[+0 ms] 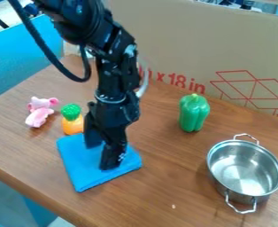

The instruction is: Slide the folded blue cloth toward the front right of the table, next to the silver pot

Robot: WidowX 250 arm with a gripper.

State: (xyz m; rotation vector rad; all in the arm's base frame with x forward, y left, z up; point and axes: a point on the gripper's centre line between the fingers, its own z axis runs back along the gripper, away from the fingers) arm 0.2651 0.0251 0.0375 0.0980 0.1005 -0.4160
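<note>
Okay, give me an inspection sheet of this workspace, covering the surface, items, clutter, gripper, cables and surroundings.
Surface: brown wooden table, one small pale speck near the front.
Nearest the gripper: blue cloth, lying flat under it.
Clutter: orange toy with a green top by the cloth's far edge; pink toy to its left in view; green pepper and metal pot to the right.
Gripper: black gripper, low at the cloth, fingers apart; contact can't be judged.
Cables: black cable looping beside the arm; pale one behind it.
Surroundings: cardboard standing behind the table.
</note>
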